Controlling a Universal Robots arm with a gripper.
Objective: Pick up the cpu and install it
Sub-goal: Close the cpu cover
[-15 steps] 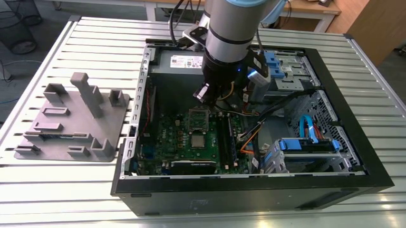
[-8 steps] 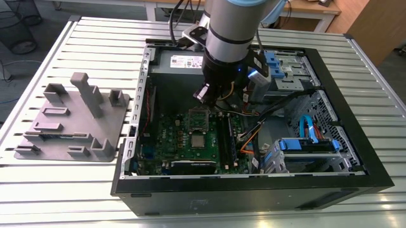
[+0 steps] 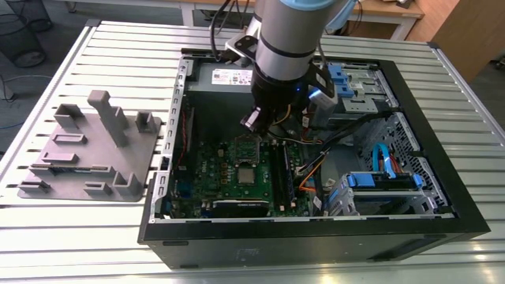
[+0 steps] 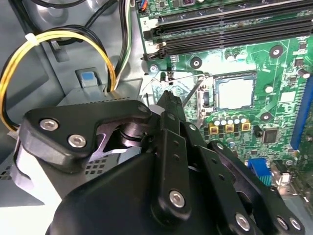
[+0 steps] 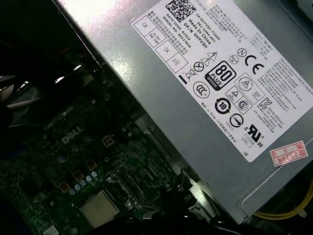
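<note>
The cpu (image 3: 247,176) is a small silver square lying flat in its socket on the green motherboard (image 3: 213,171), inside the open computer case. It also shows as cpu (image 4: 234,93) and cpu (image 5: 99,209) in both wrist views. The hollow metal socket frame (image 3: 247,148) stands flipped open just behind it. My gripper (image 3: 254,123) hangs above that frame, between the power supply and the socket. In the second wrist view the gripper (image 4: 167,97) tapers to a point with its fingers together and nothing between them, close to the thin wire lever (image 4: 193,90).
The grey power supply (image 3: 225,77) (image 5: 205,88) sits behind the gripper. Yellow and black cables (image 4: 29,54) loop beside it. Memory slots (image 4: 220,29) run along the socket. Blue drive bays (image 3: 379,177) fill the case's right. A grey plastic tray (image 3: 87,154) lies outside on the slatted table.
</note>
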